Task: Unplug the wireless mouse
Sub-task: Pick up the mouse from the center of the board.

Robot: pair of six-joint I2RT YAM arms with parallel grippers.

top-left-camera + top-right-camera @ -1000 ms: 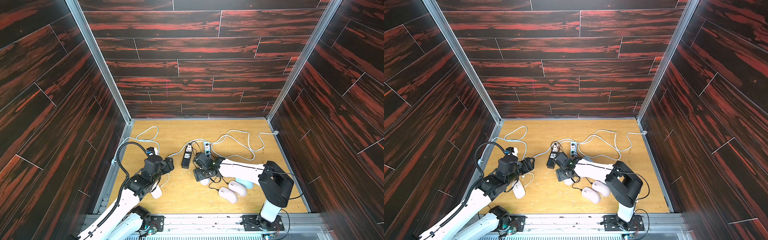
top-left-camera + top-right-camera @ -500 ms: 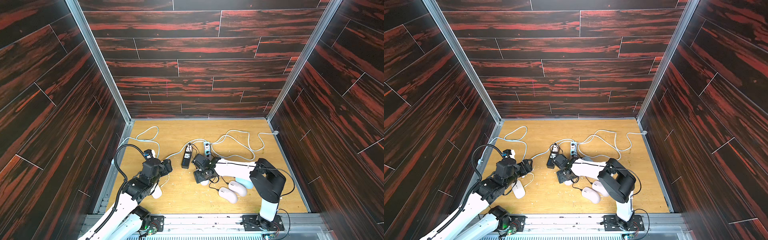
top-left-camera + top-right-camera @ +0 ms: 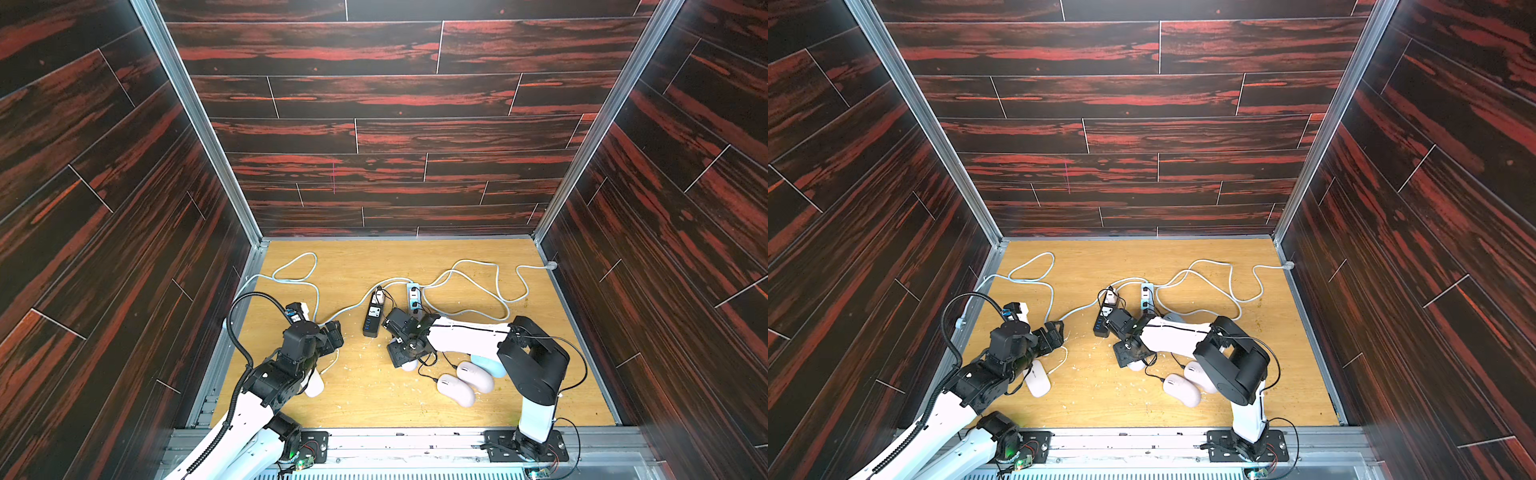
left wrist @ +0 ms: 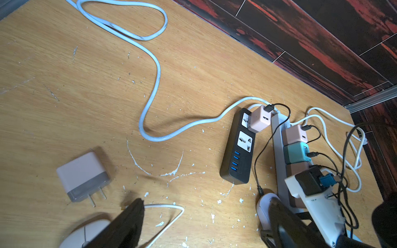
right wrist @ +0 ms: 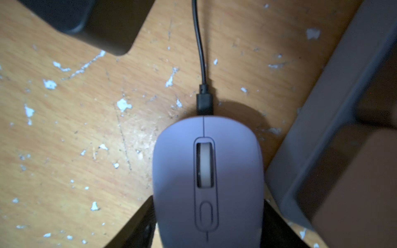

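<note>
The wireless mouse (image 5: 207, 171) lies between the fingers of the right claw (image 5: 208, 227), its black cable (image 5: 199, 49) plugged in beyond the tips; whether it is gripped I cannot tell.

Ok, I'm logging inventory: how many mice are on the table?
5: a white mouse near the left pincer, a pale mouse straddled by the right pincer, two pink mice and a light-blue mouse by the right arm. Others may hide under it.

Dark walls (image 3: 374, 95) of red-streaked wood-look planks close in three sides, joined by grey metal corner posts (image 3: 198, 120). The floor (image 3: 374, 399) is a light wood board, brightly lit, scuffed and flecked white. A metal rail (image 3: 395, 434) edges the open side.
</note>
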